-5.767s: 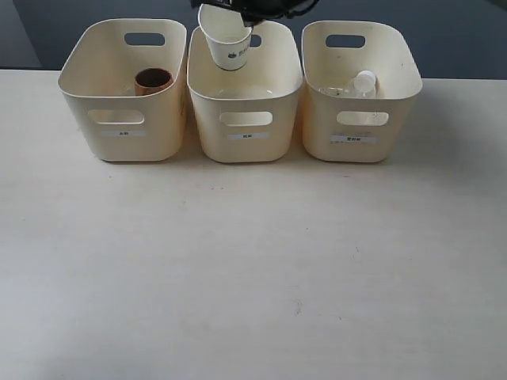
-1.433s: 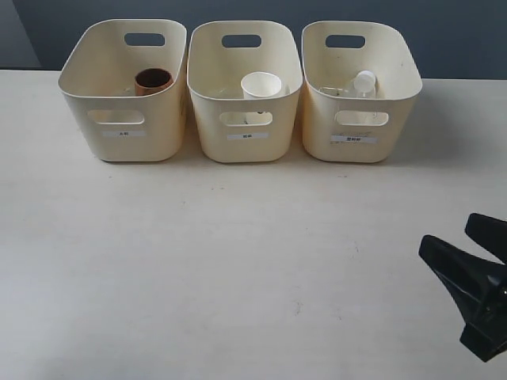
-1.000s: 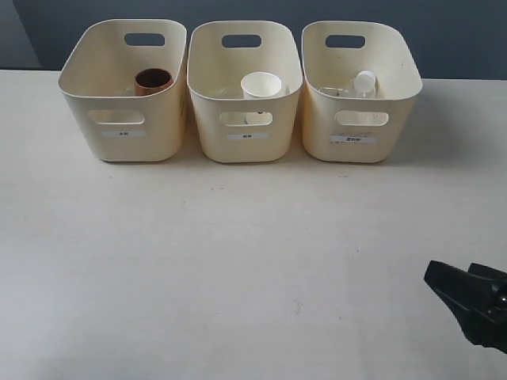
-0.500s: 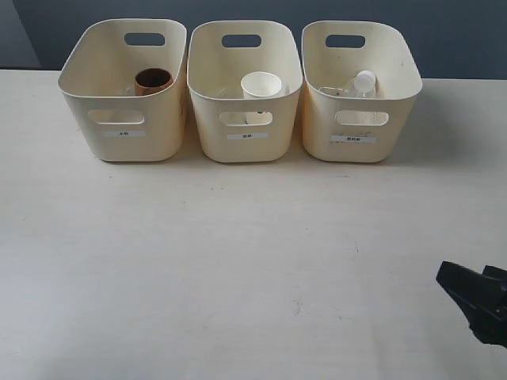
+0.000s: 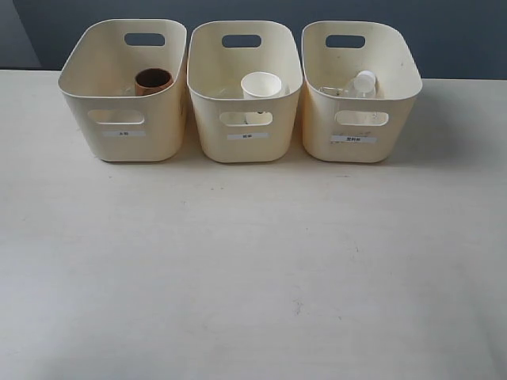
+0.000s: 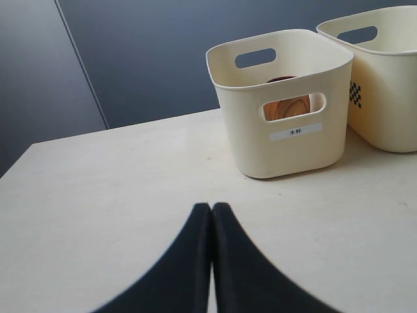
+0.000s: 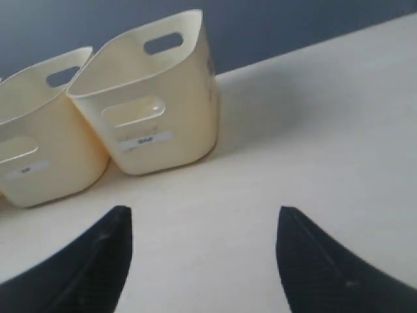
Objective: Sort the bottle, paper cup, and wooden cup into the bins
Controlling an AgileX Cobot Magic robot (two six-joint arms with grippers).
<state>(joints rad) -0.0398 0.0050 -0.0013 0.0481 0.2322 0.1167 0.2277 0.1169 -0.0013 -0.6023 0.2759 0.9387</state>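
Note:
Three cream bins stand in a row at the back of the table. The left bin (image 5: 123, 119) holds the wooden cup (image 5: 154, 80), whose brown grain also shows through the handle hole as the wooden cup (image 6: 285, 107) inside the bin (image 6: 280, 147). Upright in the middle bin (image 5: 245, 123) is the paper cup (image 5: 261, 85). The bottle (image 5: 360, 84) lies in the right bin (image 5: 360, 127), white cap showing. No arm appears in the exterior view. My left gripper (image 6: 212, 207) is shut and empty, low over the table. Wide open, my right gripper (image 7: 204, 212) faces the right bin (image 7: 150, 98).
The pale table (image 5: 253, 261) stretches in front of the bins. A dark wall (image 5: 444, 36) runs behind them. Part of the middle bin (image 6: 384, 72) shows in the left wrist view, and the middle bin (image 7: 39, 143) also shows in the right wrist view.
The paper cup has gone from the right gripper into the middle bin. The right gripper has since drawn back toward the lower right and left the exterior view.

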